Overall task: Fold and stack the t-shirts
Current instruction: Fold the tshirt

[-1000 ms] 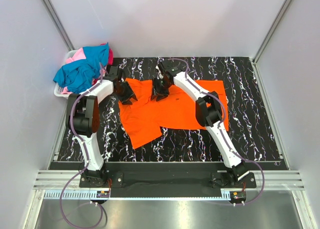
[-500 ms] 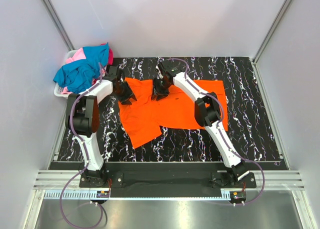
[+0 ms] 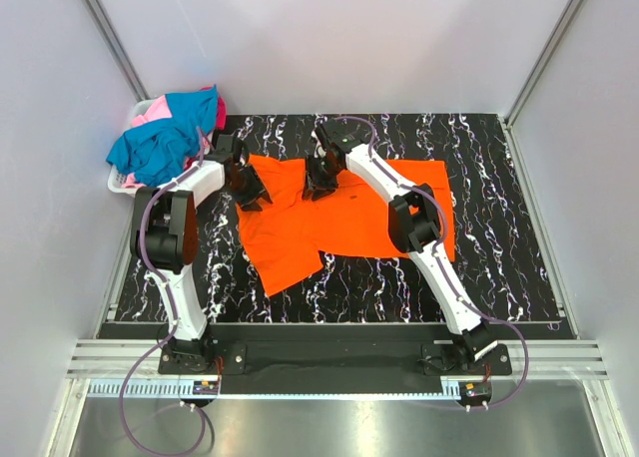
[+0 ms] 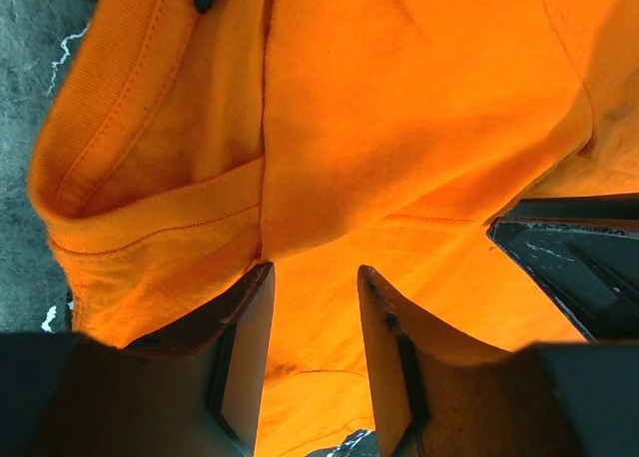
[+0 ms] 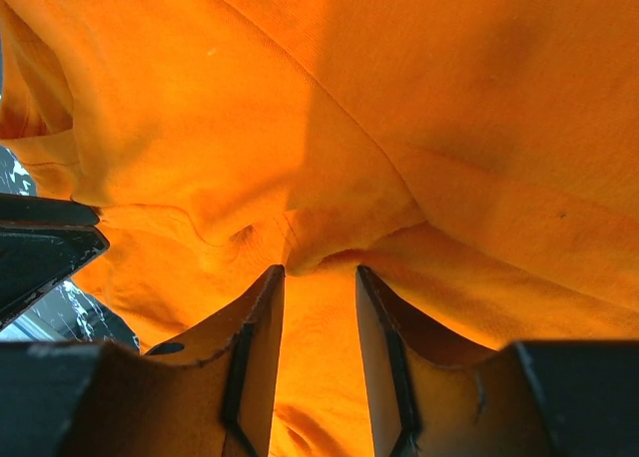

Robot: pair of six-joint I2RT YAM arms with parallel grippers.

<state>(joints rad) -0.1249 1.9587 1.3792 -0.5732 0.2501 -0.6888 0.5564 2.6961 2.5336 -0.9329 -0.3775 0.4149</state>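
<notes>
The orange t-shirt (image 3: 339,218) lies spread on the black marbled table (image 3: 499,228). My left gripper (image 3: 250,190) is down on its far left edge. My right gripper (image 3: 319,183) is down on its far edge near the middle. In the left wrist view my gripper (image 4: 315,272) has its jaws narrowly apart around orange cloth (image 4: 399,108), with the ribbed collar (image 4: 110,88) just ahead. In the right wrist view my gripper (image 5: 319,269) has its jaws part open over a puckered fold of the orange cloth (image 5: 449,98). Teal-blue (image 3: 165,138), pink (image 3: 152,110) and red (image 3: 218,103) t-shirts are heaped at the far left.
The heap of shirts sits in a white slatted basket (image 3: 118,181) off the table's far left corner. Grey walls close in the back and both sides. The table's right edge (image 3: 544,237) runs along a metal rail.
Both arms have stayed in place at the shirt's far edge. The shirt's near left flap has shifted very slightly.
</notes>
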